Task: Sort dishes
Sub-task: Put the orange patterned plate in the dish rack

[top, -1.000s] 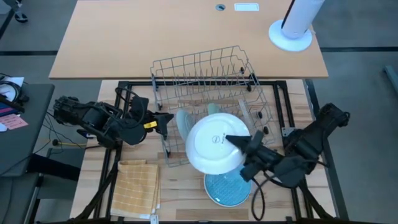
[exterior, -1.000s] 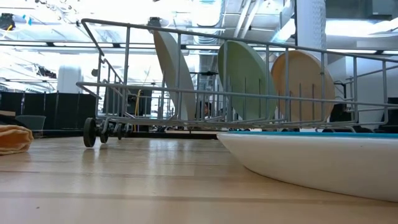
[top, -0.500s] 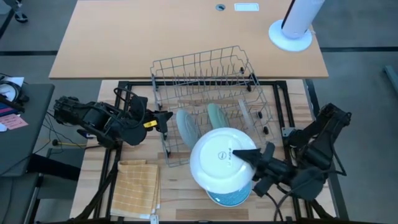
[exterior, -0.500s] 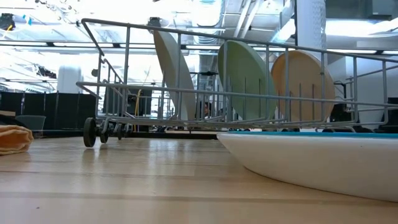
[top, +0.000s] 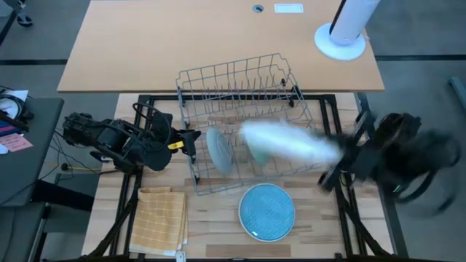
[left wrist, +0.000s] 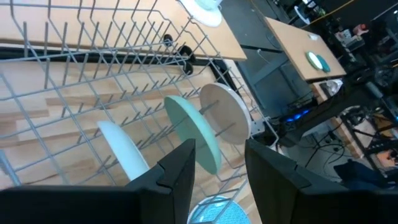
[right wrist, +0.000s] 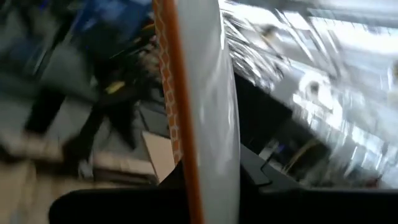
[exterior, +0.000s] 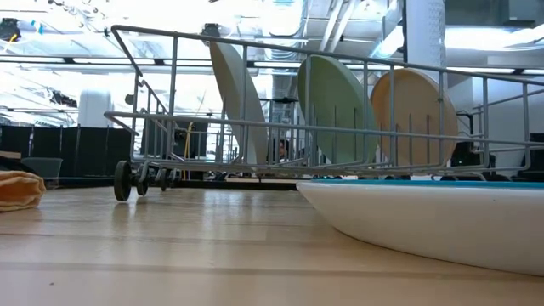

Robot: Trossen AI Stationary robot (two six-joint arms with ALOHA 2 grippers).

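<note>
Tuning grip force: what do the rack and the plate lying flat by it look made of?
Rack: thin grey metal wire, dull finish, probably coated; open grid of rods. Teal plate: looks like glazed ceramic, with a patterned face and a thick white rim in the low view; melamine can't be excluded.

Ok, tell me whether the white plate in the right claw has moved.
Yes. The white plate swung up off the teal plate, toward the wire rack.

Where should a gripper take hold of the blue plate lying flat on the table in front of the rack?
Probably at the rim of the blue plate, on the edge facing away from the rack. It lies flat and face up on the table, so only its raised rim offers a pinch. That side looks free, so a finger could slip under the rim from there.
</note>
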